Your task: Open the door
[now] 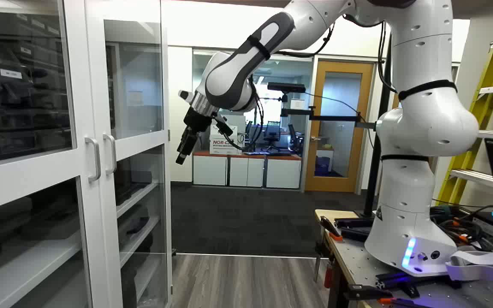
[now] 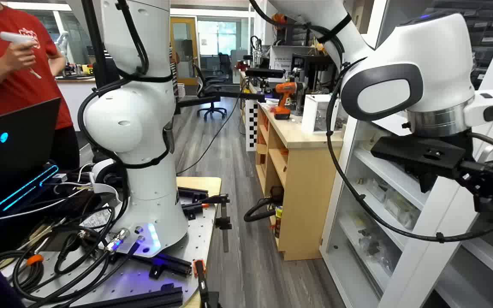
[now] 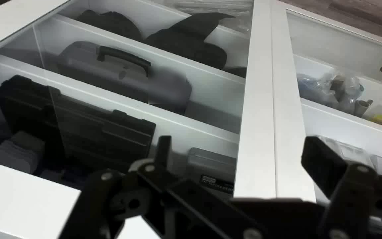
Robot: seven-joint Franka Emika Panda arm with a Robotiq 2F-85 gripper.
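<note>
The door (image 1: pixel 141 144) is a narrow white-framed glass cabinet door with a slim white handle (image 1: pixel 110 154). It looks closed against the wider matching door. In the wrist view the door (image 3: pixel 257 99) fills the left, its white edge meeting the wider door at a seam; dark cases show through its glass. No handle shows there. My gripper (image 3: pixel 237 145) is open and empty, its fingers wide apart across the white frames, seemingly without contact. In both exterior views the gripper (image 1: pixel 181 159) points down near the cabinet; it (image 2: pixel 492 194) partly covers the door only in the second.
The wider glass door (image 1: pixel 24 177) with its own white handle (image 1: pixel 93 158) stands beside the door. A wooden bench (image 2: pixel 306 192) stands past the cabinet. A cable (image 2: pixel 400 231) hangs below the wrist. The robot's table (image 2: pixel 208 188) carries tools and cables. A person (image 2: pixel 28 77) stands behind it.
</note>
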